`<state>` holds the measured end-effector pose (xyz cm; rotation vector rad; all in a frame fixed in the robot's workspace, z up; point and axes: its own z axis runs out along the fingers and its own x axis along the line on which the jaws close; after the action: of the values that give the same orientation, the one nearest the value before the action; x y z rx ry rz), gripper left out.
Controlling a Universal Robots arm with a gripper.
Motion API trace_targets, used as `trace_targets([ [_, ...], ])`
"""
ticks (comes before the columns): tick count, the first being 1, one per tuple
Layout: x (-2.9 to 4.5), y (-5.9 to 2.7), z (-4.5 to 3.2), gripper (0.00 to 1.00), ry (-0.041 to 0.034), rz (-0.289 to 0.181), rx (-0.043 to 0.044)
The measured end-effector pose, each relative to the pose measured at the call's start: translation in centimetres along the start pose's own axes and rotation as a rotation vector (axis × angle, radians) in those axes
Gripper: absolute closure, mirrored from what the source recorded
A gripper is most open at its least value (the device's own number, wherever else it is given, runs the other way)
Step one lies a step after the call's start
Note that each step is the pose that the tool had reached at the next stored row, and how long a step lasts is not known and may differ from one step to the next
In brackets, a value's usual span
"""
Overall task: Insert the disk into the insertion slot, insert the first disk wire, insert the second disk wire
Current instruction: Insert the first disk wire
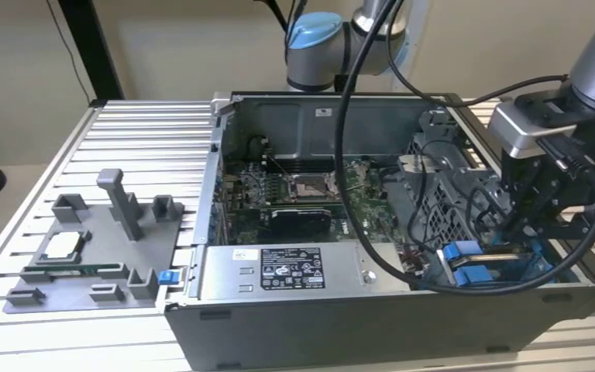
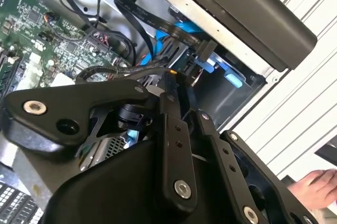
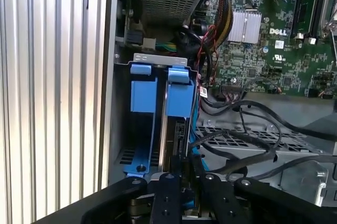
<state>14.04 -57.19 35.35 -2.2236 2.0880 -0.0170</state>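
the computer case [image 1: 380, 325] is dark grey, and its motherboard [image 3: 274, 50] is green, speckled with small parts, and carries a silver finned heatsink [image 3: 245, 26]. the insertion slot [image 3: 158, 92] is grey metal with bright blue rails and tabs. the claw [image 3: 181, 174] is matt black, as are the looping cables [image 3: 247, 129]; thinner wires [image 3: 224, 2] run red and yellow. the power supply box [image 1: 225, 279] is pale grey with a black-and-white sticker. the surface [image 1: 142, 132] is silver-white, ribbed in parallel stripes.
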Motion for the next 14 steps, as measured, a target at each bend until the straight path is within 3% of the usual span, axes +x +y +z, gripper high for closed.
trace_targets([
  [14, 0.07, -0.41, 0.4, 1.0, 0.0035, 0.009, 0.0016],
])
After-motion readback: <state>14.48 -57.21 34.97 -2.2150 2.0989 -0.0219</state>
